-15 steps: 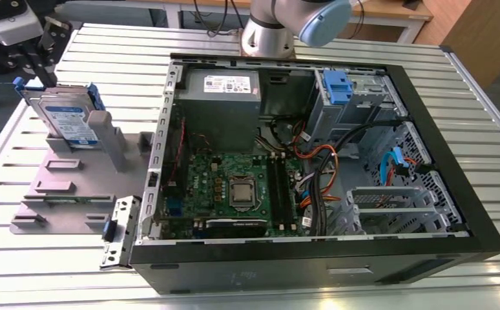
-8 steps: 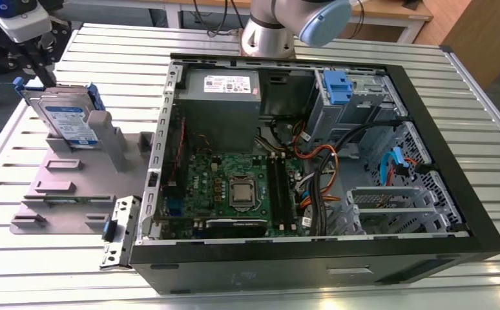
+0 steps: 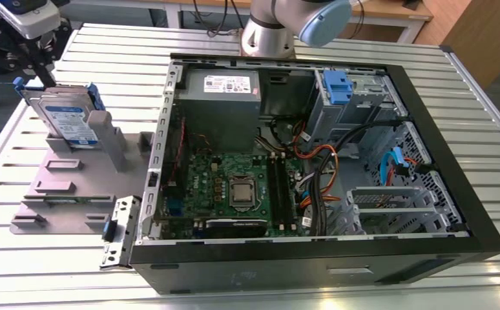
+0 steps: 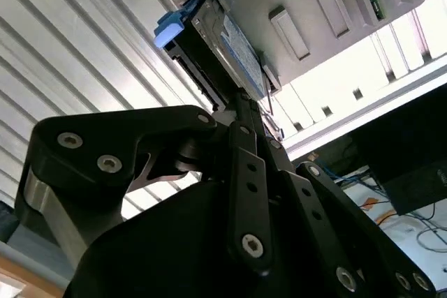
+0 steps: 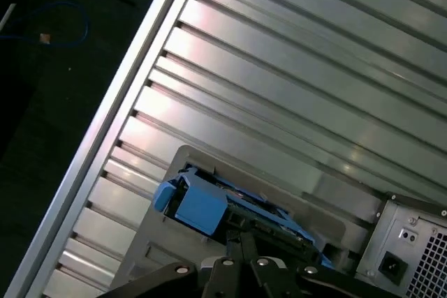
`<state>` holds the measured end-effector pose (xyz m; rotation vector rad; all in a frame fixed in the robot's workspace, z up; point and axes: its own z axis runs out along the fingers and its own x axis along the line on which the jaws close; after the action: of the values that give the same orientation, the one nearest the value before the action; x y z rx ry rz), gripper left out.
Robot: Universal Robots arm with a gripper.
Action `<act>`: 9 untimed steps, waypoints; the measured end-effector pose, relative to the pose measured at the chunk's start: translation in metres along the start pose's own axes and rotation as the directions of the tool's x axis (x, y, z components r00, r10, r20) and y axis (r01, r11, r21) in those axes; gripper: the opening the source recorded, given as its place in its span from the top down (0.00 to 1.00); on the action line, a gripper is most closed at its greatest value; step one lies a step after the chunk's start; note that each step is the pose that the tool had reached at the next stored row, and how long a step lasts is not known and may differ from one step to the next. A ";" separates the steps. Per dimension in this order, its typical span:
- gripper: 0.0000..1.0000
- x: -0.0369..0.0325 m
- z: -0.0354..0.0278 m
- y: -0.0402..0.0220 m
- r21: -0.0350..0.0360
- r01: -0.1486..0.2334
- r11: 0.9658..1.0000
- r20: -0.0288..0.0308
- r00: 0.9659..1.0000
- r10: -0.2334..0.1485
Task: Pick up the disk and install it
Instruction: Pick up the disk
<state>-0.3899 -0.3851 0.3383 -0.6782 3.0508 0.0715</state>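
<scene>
Gripping: the gripper (image 3: 43, 74), at the upper left of the exterior view, has its fingers drawn close together and shut on nothing just above the top corner of the disk (image 3: 64, 116). In the second wrist view the gripper (image 4: 241, 99) is close to the disk (image 4: 223, 40) at its end. In the first wrist view the gripper (image 5: 239, 239) sits just above the disk (image 5: 202, 204) beside its blue bracket.
Disk: silver with a blue bracket round its edges. It stands on edge, leaning a little, in a grey stand (image 3: 61, 194) at the upper left of the exterior view.
Edges: the stand lies flat on the slatted table (image 3: 52, 278), just beside the left wall of the case (image 3: 319, 255). In the first wrist view the table (image 5: 314, 68) ends in a rail near the stand, with dark floor beyond.
Open room: bare slats lie above, left of and below the stand. The case lies on its side with its inside open upward.
Inside the case: a grey box (image 3: 219, 97) at upper middle, a green board (image 3: 232, 187) below it, a metal cage (image 3: 336, 87) with a blue tab at upper right, and cables between them.
Arm: the arm (image 3: 276, 26) rises behind the case at top middle.
Writing: there is a blue-and-white label on the disk and a white sticker on the box; the print is too small to tell.
Count: one disk, one gripper, one arm, one stand, one case, one box, one cage.
</scene>
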 end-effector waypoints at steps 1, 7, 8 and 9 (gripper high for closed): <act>0.89 0.0000 0.0000 0.0000 0.000 0.017 1.000 -0.001 1.000 -0.017; 0.89 0.0000 0.0000 0.0000 -0.003 0.120 0.993 -0.005 0.993 -0.120; 0.89 0.0000 0.0000 0.0000 -0.004 0.137 0.991 -0.005 0.991 -0.137; 0.89 0.0000 0.0000 0.0000 -0.004 0.154 0.988 -0.006 0.988 -0.154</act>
<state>-0.3899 -0.3851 0.3383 -0.9131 2.9926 0.0732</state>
